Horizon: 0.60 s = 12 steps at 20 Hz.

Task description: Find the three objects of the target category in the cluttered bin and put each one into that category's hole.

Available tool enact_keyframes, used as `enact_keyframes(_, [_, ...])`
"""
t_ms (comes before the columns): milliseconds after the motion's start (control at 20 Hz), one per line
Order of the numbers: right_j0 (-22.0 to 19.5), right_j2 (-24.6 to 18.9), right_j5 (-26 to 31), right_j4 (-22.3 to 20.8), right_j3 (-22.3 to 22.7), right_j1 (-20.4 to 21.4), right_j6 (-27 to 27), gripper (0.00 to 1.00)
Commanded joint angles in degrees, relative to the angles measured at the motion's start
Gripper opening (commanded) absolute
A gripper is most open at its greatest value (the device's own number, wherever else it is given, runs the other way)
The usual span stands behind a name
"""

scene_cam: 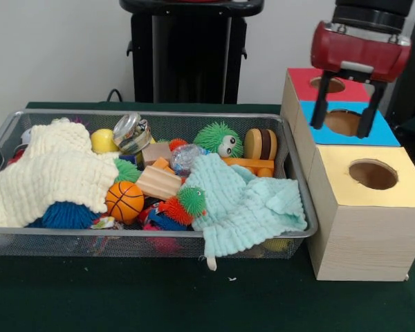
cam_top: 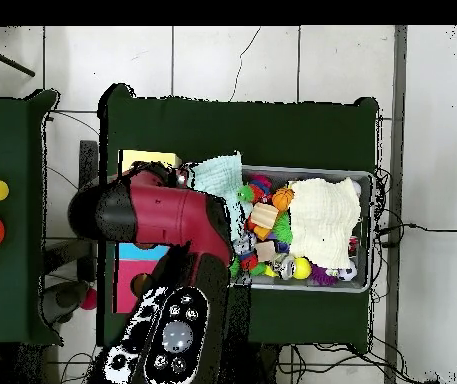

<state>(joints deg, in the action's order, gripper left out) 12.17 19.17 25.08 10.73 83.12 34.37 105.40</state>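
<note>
Gripper [scene_cam: 346, 114] with fingers [scene_cam: 319, 111] spread and empty above the yellow-topped box; the blue-topped box's hole [scene_cam: 373, 174] lies just farther from the camera, the bin [scene_cam: 152, 242] well aside.

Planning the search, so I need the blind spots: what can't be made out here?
- Front view: whatever lies under the cream cloth and the mint cloth in the bin.
- Overhead view: the arm covers most of the boxes, including the yellow-topped box.
</note>
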Motion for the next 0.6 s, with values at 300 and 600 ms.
enact_keyframes(300, [-16.72,-15.17,-0.49,-12.54,14.92,9.06,-12.03,1.0])
enact_keyframes(600, [-23.57,-20.59,0.32,-17.85,16.99,10.88,-13.47,1.0])
